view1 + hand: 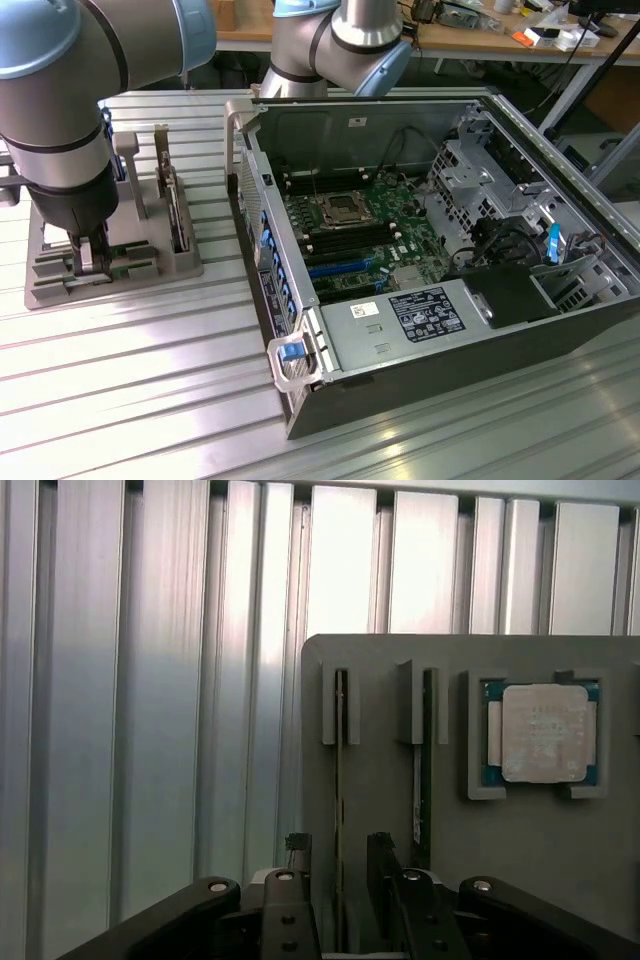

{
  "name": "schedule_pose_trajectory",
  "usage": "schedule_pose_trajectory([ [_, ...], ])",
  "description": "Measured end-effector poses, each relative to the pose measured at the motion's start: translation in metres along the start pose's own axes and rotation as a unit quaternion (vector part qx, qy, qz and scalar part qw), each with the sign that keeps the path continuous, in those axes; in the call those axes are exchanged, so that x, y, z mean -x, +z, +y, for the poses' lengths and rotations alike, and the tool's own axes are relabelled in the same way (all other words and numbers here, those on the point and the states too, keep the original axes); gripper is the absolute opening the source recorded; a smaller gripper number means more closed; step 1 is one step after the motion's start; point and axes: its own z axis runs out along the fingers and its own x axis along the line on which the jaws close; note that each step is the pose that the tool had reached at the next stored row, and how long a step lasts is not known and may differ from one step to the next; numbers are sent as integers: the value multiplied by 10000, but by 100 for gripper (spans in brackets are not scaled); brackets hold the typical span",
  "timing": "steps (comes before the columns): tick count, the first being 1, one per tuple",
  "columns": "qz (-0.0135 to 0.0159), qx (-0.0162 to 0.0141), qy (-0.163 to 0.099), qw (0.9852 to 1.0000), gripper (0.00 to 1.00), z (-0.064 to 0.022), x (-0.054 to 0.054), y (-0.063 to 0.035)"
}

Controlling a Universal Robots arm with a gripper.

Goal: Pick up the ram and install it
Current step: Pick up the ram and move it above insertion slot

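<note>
Grey rack (500, 860): ram (340, 740) btwn wide-spread pincer (339, 842).

Robot arm (60, 120): one, with one gripper (339, 852) of two fingers (380, 860). Grey holder (500, 850): one, carrying two ram sticks (340, 760) and one processor chip (543, 732). Open computer case (420, 385): one, containing one motherboard (365, 235), one processor socket (338, 210) and one labelled power supply (400, 320).

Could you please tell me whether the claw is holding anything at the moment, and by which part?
Nothing is held: the open claw straddles the ram, which stands on edge in the gray holder, with a gap on either side.
</note>
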Motion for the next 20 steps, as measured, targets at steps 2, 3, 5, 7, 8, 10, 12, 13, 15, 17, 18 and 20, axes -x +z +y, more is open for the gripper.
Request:
schedule_pose_trajectory([
  [2,0,0,0,10000,36,6,0,20],
  [3,0,0,0,10000,36,6,0,21],
  [5,0,0,0,10000,36,7,0,21],
  [7,0,0,0,10000,35,7,0,22],
  [8,0,0,0,10000,22,7,0,22],
  [10,0,0,0,10000,12,7,0,22],
  [12,0,0,0,10000,12,7,0,22],
  [13,0,0,0,10000,12,7,0,22],
  [15,0,0,0,10000,12,7,0,22],
  [17,1,0,0,10000,12,7,0,22],
  [18,2,-1,0,10000,12,7,0,22],
  [20,2,0,0,10000,12,7,0,21],
])
